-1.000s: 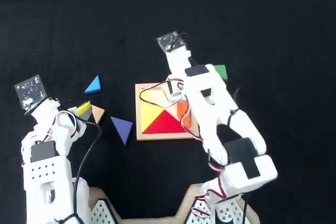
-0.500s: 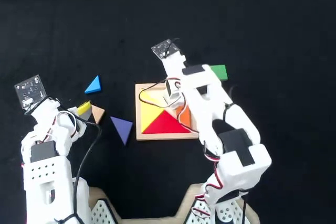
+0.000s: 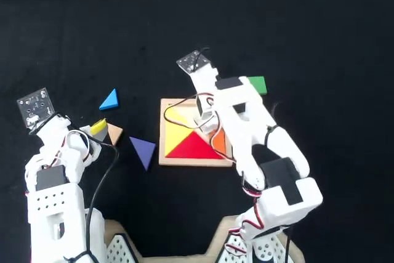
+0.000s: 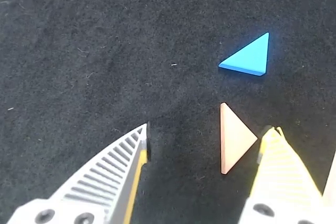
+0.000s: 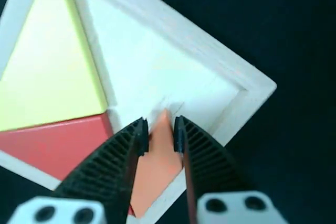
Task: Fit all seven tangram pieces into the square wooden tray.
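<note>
The square wooden tray (image 3: 164, 161) lies mid-table and holds a yellow triangle (image 3: 175, 130), a red triangle (image 3: 196, 147) and an orange piece (image 3: 219, 143) at its right side. My right arm (image 3: 237, 109) stretches over the tray. In the right wrist view my right gripper (image 5: 159, 127) is shut on the tip of the orange piece (image 5: 155, 174), which lies against the tray's rim (image 5: 210, 51) beside the red triangle (image 5: 58, 145) and the yellow triangle (image 5: 47, 72). My left gripper (image 4: 202, 145) stands open over a tan triangle (image 4: 233, 137), close to one finger.
On the black cloth left of the tray lie a blue triangle (image 3: 109, 100), the tan triangle (image 3: 115, 132) and a purple triangle (image 3: 143, 150). A green piece (image 3: 258, 84) lies behind the tray's right corner. The blue triangle (image 4: 249, 56) lies beyond the tan one.
The right arm's wrist has moved slightly nearer over the tray, and the orange piece has shifted toward the tray's near right corner. The left arm has stayed still.
</note>
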